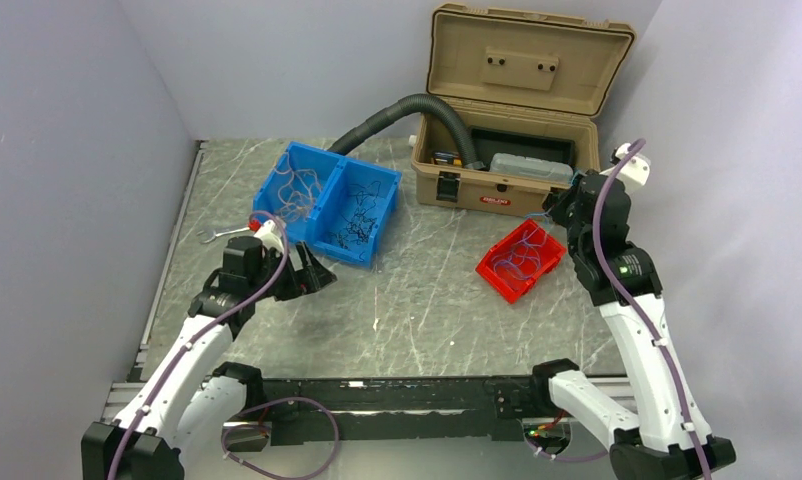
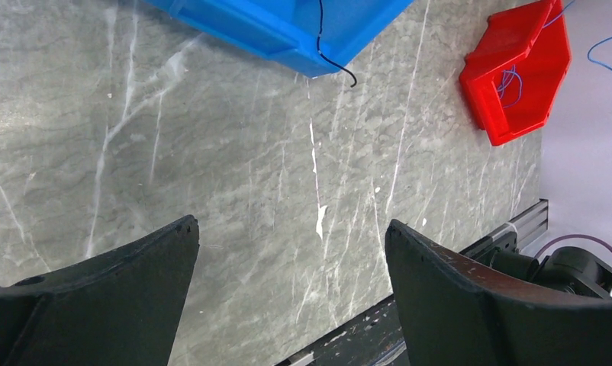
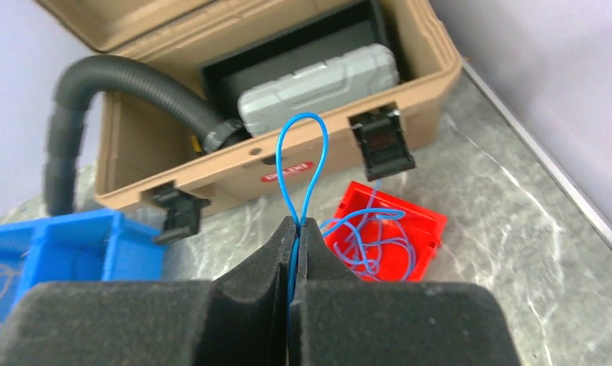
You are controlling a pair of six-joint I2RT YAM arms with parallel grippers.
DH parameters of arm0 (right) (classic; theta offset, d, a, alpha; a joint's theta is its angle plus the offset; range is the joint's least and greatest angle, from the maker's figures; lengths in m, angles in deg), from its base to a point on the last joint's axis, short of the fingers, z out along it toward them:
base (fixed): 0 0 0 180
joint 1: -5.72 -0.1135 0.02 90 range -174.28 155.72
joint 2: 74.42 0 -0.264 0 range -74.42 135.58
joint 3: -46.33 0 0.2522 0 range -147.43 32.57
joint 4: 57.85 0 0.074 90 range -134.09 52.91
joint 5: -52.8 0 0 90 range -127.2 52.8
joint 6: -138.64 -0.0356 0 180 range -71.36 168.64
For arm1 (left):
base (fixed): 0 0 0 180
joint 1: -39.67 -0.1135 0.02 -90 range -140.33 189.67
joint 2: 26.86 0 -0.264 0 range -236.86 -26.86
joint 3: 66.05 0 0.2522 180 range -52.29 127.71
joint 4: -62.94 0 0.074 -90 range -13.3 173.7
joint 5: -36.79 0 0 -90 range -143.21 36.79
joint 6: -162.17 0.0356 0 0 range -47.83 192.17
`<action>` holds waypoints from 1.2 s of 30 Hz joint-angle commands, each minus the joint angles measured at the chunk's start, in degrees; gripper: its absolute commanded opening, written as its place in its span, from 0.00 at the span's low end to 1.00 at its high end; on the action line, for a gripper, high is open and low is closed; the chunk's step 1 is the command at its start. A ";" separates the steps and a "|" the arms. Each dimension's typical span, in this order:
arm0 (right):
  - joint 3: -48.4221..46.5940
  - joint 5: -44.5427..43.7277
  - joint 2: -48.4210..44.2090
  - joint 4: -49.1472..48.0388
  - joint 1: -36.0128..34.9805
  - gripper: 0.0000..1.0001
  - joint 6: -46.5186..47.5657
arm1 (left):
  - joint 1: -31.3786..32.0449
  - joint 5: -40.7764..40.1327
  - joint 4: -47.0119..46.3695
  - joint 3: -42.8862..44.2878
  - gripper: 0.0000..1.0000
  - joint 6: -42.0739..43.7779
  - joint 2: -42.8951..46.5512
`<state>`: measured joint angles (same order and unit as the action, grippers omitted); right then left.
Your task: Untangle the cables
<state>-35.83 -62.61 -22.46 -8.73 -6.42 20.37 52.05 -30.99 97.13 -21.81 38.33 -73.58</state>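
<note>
My right gripper (image 3: 297, 223) is shut on a thin blue cable (image 3: 304, 156) that loops up out of its tips, above the small red bin (image 3: 417, 229). The red bin (image 1: 520, 260) holds several loose blue cables (image 3: 368, 244). The blue two-part bin (image 1: 327, 200) holds whitish cables (image 1: 295, 192) in its left part and dark cables (image 1: 361, 215) in its right part. A black cable (image 2: 335, 62) hangs over that bin's edge. My left gripper (image 2: 288, 232) is open and empty over bare table, near the blue bin's front corner (image 1: 312, 272).
An open tan toolbox (image 1: 507, 120) stands at the back right with a grey case (image 1: 530, 168) inside. A fat black corrugated hose (image 1: 397, 115) runs from it behind the blue bin. A wrench (image 1: 222, 233) lies left of the blue bin.
</note>
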 commanded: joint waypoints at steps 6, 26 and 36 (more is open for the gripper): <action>10.08 -6.43 6.07 -5.13 0.12 0.00 -3.07 | 1.49 0.41 -1.59 3.05 0.94 0.37 0.70; 19.67 4.08 32.01 -13.98 7.07 0.00 -14.93 | 1.72 -1.28 0.17 3.10 0.96 2.05 1.44; 16.82 3.83 38.32 -9.08 8.39 0.33 -21.47 | 1.77 -1.14 0.48 3.70 0.96 2.81 1.01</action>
<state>-17.60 -59.28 15.90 -22.15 1.42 2.23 53.63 -32.08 98.05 -21.07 39.84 -72.53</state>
